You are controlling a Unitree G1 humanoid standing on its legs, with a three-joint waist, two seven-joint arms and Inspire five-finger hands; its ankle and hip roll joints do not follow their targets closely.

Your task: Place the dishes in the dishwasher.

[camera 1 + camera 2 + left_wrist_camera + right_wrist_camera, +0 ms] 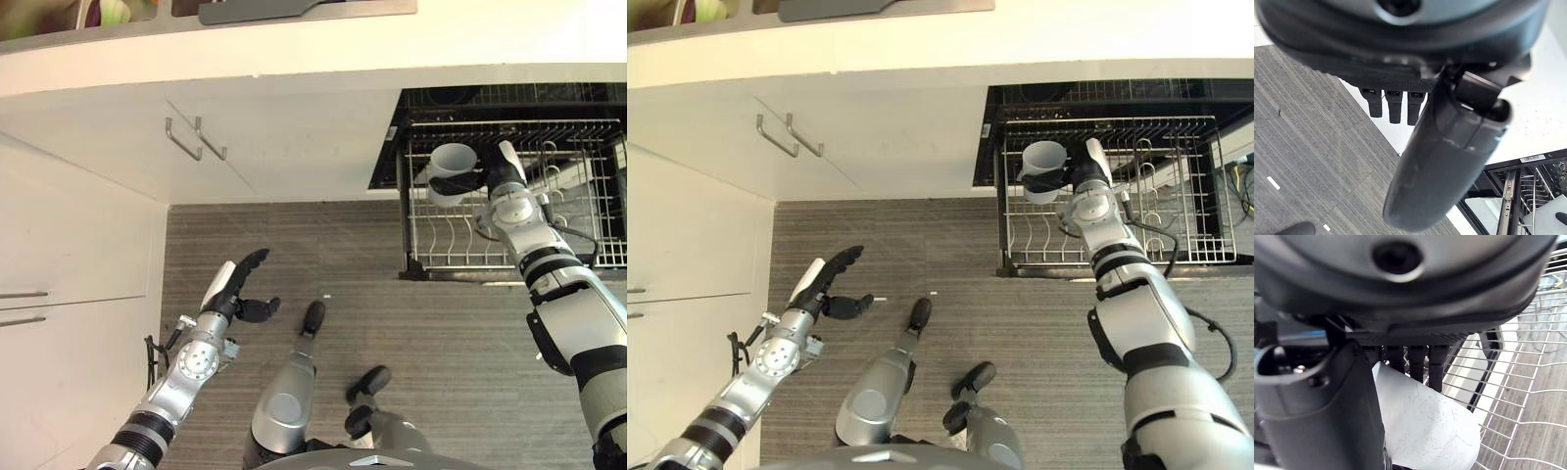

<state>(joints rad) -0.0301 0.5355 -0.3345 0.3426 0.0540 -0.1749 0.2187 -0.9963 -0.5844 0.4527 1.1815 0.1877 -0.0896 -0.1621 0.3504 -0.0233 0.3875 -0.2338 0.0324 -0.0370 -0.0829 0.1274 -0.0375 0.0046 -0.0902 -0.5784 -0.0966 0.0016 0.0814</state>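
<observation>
Nearest you, the left robot hand (238, 290) hangs over the grey plank floor (441, 323), well apart from the dishwasher rack (446, 250), fingers loosely spread and holding nothing. Your right robot hand (490, 181) reaches over the pulled-out rack with its fingers and thumb wrapped round a white cup (450, 171). That cup hangs over the rack's corner nearest the white cabinet doors (255, 137), its long axis tilted and its mouth turned up toward the tabletop (294, 49) edge. You have open wire bays beside it. Its base shows below the fingers.
</observation>
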